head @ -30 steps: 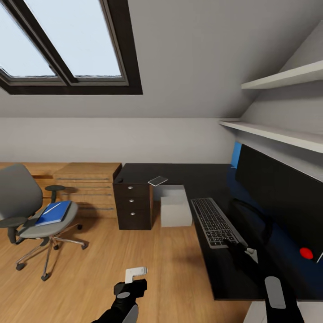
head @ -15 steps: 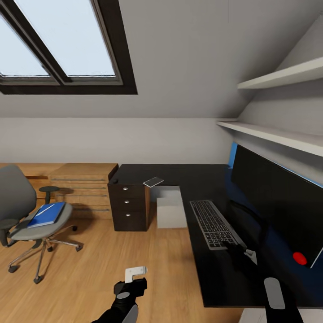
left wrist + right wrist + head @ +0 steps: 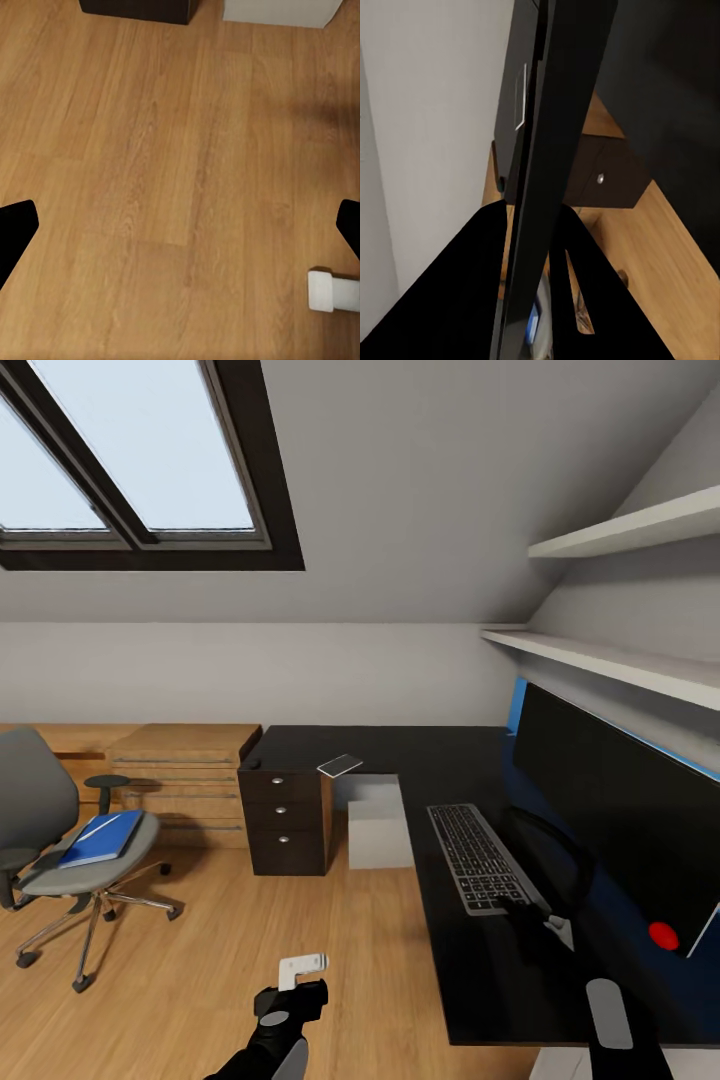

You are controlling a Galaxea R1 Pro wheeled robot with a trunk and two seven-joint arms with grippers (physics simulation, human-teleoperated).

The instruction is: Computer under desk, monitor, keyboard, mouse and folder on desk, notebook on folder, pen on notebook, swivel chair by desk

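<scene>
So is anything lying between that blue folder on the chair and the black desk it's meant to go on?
Nothing visible. The folder rests on the swivel chair, and bare wooden floor separates it from the desk. The desktop's near corner holds the notebook.

Left arm low at centre of head view, forearm raised, left gripper point(image 3: 300, 972) pointing forward over the floor, fingers point(image 3: 15, 232) spread wide apart, nothing between them. Right arm extended forward at right side, right gripper point(image 3: 540, 928) closed on a thin black edge, fingers point(image 3: 472, 300) either side.
</scene>
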